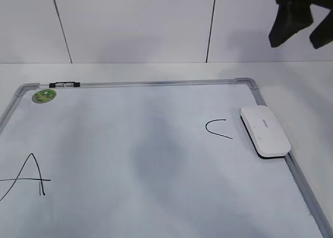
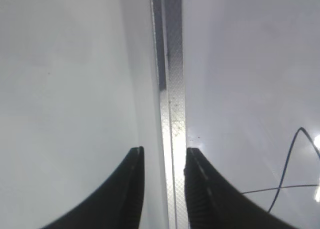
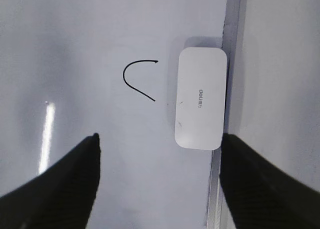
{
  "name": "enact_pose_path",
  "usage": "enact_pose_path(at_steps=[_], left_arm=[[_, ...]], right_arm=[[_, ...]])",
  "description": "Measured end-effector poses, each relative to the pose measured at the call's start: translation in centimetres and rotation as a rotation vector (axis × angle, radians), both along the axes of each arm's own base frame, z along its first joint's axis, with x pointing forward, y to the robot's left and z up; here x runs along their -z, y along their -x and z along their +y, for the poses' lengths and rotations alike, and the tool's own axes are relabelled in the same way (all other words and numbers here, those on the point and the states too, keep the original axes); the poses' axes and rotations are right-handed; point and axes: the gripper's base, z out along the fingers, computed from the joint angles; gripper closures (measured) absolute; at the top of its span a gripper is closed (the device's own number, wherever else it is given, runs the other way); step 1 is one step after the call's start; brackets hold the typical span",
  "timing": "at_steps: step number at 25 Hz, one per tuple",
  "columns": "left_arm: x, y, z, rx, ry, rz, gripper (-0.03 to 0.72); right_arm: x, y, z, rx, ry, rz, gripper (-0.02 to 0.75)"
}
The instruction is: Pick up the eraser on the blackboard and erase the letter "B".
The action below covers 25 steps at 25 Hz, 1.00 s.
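The white eraser [image 1: 265,130] lies on the blackboard [image 1: 130,207] against its right frame, just right of a black "C" [image 1: 218,128]. A black "A" [image 1: 26,176] is at the board's left. No letter "B" shows; a faint grey smudge [image 1: 156,149] lies mid-board. My right gripper [image 1: 297,40] hangs high at the top right, open and empty. In the right wrist view its jaws [image 3: 160,139] are wide apart above the eraser [image 3: 200,98] and the "C" [image 3: 137,79]. My left gripper [image 2: 164,151] is narrowly open and empty over the board's left frame [image 2: 172,89], near the "A" [image 2: 295,169].
A black-and-silver hanging clip sits on the board's top frame near the left corner, above a round green sticker [image 1: 44,95]. The board rests on a white table [image 1: 296,87] with a white panelled wall behind.
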Motion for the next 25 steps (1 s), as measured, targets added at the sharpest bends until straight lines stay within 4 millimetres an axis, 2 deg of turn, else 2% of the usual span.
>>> enact_pose_path(at_steps=[3,6,10,14,19,22,25], left_arm=[[-2.2,0.7,-0.1,-0.005,-0.007,-0.055,0.47],[-5.0,1.7,-0.2,-0.007,-0.011,-0.126,0.47],[-9.0,3.5,-0.6,-0.016,-0.016,-0.239,0.47],[-12.2,6.5,-1.1,-0.021,-0.011,-0.332,0.47],[-14.3,11.4,-1.7,-0.02,-0.016,-0.401,0.47],[-15.1,14.4,-2.1,-0.018,-0.021,-0.443,0.47],[-15.5,17.0,-2.4,-0.017,-0.026,-0.483,0.47]], right_arm=[[-1.6,1.9,-0.5,0.0,-0.013,-0.05,0.215],[-2.4,4.0,-1.1,0.0,-0.017,-0.076,0.231],[-1.9,7.0,-2.0,0.0,-0.001,-0.072,0.236],[-0.9,10.4,-2.9,0.001,0.006,-0.064,0.236],[-0.7,13.9,-3.9,0.002,-0.002,-0.099,0.236],[-1.2,14.9,-4.3,0.005,0.004,-0.139,0.236],[-1.2,15.0,-4.7,0.013,0.041,-0.154,0.236]])
